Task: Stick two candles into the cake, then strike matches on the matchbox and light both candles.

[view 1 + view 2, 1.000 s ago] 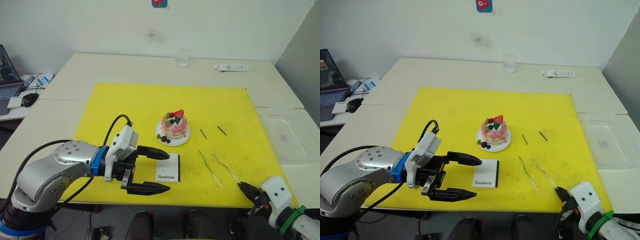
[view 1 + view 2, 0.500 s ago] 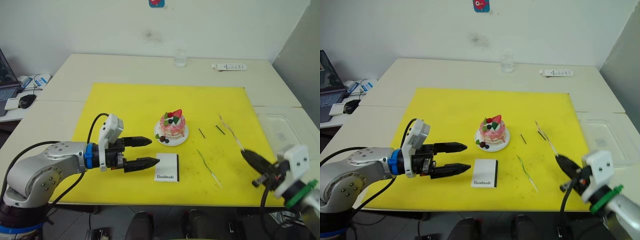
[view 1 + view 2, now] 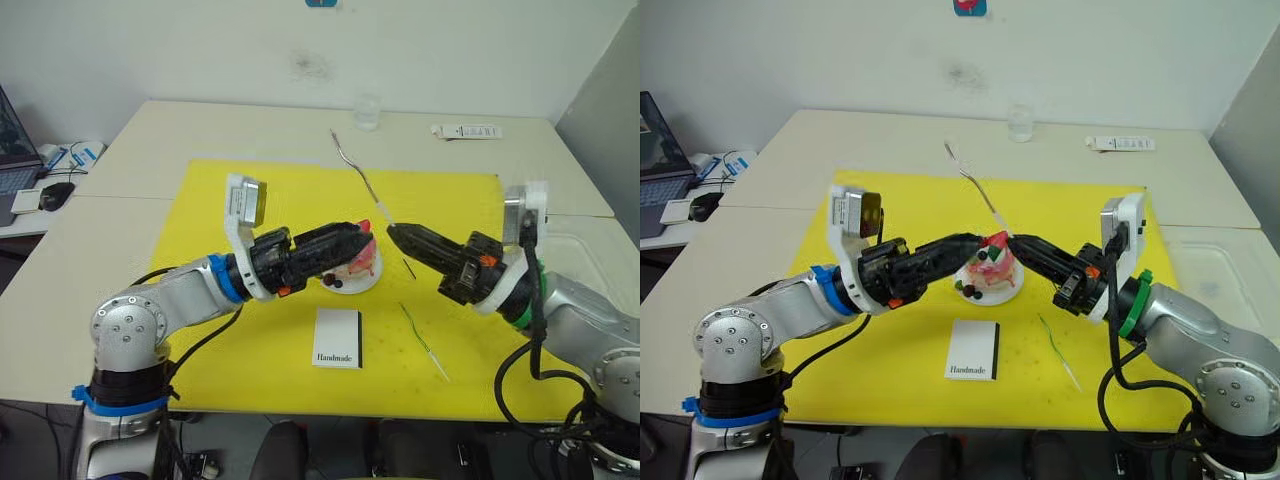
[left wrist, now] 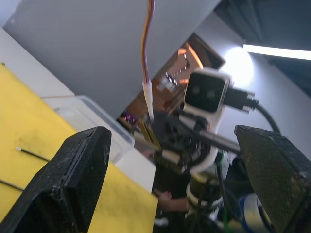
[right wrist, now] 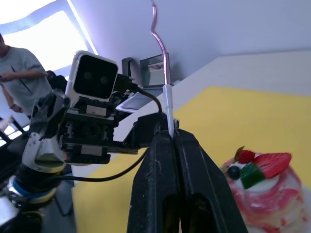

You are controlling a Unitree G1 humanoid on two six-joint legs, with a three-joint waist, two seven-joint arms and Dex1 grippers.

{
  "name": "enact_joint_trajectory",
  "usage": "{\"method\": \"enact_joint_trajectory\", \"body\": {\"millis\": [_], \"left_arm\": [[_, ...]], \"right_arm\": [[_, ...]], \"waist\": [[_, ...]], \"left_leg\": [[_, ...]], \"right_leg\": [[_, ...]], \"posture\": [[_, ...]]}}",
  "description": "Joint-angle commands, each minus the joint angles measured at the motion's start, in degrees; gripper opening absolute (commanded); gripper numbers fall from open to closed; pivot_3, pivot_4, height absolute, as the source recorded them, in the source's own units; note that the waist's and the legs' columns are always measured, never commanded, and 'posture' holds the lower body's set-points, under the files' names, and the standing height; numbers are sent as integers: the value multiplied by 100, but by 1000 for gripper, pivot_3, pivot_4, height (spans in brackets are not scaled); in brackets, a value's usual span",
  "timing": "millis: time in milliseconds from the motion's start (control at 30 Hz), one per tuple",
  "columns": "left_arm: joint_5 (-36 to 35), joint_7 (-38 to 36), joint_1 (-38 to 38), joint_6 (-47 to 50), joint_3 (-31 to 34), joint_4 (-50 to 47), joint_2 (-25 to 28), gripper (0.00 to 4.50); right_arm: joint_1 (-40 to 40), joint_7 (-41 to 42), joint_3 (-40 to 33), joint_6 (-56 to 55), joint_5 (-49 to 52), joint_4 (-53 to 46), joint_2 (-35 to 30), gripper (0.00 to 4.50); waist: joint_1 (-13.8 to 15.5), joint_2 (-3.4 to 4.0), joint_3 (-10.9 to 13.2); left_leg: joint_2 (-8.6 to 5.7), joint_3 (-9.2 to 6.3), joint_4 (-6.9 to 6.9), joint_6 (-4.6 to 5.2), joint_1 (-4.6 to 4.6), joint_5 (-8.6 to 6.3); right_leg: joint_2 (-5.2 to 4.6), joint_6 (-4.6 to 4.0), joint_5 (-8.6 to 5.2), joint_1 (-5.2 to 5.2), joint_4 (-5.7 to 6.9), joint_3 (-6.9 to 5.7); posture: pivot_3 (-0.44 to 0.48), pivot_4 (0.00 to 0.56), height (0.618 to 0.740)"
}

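My right gripper point(image 5: 171, 138) clamps the thin wavy pale-gold candle point(image 3: 358, 178); left gripper point(image 4: 170, 160) spread. Next: pass it to the left gripper.

I count two candles: pale gold candle point(image 3: 358, 180) up in the right gripper point(image 3: 392, 232), greenish candle point(image 3: 423, 340) flat on the yellow mat point(image 3: 250, 190). One cake point(image 3: 994, 262) on one white plate point(image 3: 985, 294). One matchbox point(image 3: 337, 338). Matches: I see two dark sticks on the yellow mat. Two grippers, the left gripper point(image 3: 362, 235) included. One glass point(image 3: 366, 112), one white remote-like bar point(image 3: 466, 131), one clear tray point(image 3: 592, 235)
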Motion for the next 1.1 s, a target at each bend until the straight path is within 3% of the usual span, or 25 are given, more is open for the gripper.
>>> {"method": "enact_joint_trajectory", "body": {"millis": [33, 500, 600, 1000, 1100], "left_arm": [[-417, 447, -107, -411, -106, -156, -328, 4500], [-724, 702, -20, -719, -315, -160, -492, 4500], [-777, 702, -7, -724, -341, -137, -480, 3953], [-1005, 670, 75, -695, -413, -146, -400, 165], [-975, 645, 92, -672, -406, -141, -366, 15]], "right_arm": [[-188, -290, 75, -250, 729, 66, -70, 25], [-324, -676, 578, -722, 1476, 127, -289, 25], [-340, -660, 635, -785, 1473, 132, -340, 0], [-338, -595, 791, -903, 1481, 90, -426, 0], [-339, -581, 823, -932, 1486, 101, -463, 0]], "waist": [[1, 0, 0], [3, 0, 0], [3, 0, 0], [4, 0, 0], [4, 0, 0]], "left_leg": [[0, 0, 0, 0, 1, 0], [-3, 4, 3, -1, 5, 1], [-3, 3, 2, -1, 5, 1], [-2, 3, 2, -1, 5, 1], [-2, 3, 2, -1, 5, 1]], "right_leg": [[1, 0, 0, 0, 1, 0], [17, 12, -6, 0, 8, 1], [17, 14, -7, 0, 8, 0], [16, 30, -16, 0, 7, 1], [16, 30, -16, 0, 6, 1]], "posture": [[0, 150, 740], [0, 150, 740], [0, 150, 740], [0, 150, 740], [0, 150, 740]]}}
